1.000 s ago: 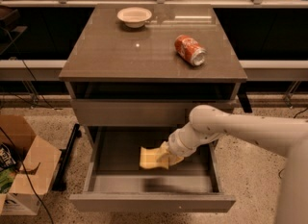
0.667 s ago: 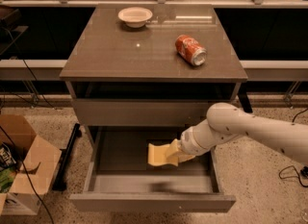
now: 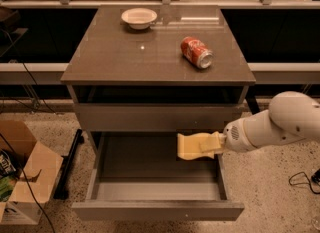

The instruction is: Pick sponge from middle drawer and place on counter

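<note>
While reaching in from the right on a white arm (image 3: 280, 124), grips the pale yellow sponge (image 3: 189, 147) in the end effector (image 3: 209, 144), closed on its right end. Holds it in the air over the dark floor of the open middle drawer (image 3: 145, 164), directly below. Just above, a shut drawer front (image 3: 150, 117); higher and beyond, the glossy grey-brown bench top (image 3: 125, 57). On it, nearly straight above the end effector, a red soda can (image 3: 196, 52) on its side; farther up and left, a pale bowl (image 3: 139, 17). Far left and lower, an open cardboard box (image 3: 30, 177).
</note>
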Action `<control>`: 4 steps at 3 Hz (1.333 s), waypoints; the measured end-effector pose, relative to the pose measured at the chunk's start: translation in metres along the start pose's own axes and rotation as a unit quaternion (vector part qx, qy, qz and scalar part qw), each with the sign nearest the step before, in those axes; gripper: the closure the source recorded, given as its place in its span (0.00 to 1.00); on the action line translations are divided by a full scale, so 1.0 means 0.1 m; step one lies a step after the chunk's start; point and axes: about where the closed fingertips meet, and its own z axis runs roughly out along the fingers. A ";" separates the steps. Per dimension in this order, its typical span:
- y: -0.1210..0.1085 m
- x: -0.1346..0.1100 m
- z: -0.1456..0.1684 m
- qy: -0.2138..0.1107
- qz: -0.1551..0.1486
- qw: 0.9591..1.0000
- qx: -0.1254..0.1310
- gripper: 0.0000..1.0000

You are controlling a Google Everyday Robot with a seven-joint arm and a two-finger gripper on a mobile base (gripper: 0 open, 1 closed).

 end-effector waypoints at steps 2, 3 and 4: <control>0.77 -0.77 -1.35 -0.092 -0.205 0.973 0.058 1.00; 0.77 -0.77 -1.35 -0.092 -0.205 0.973 0.057 1.00; 0.84 -0.85 -1.38 -0.108 -0.213 0.970 0.056 1.00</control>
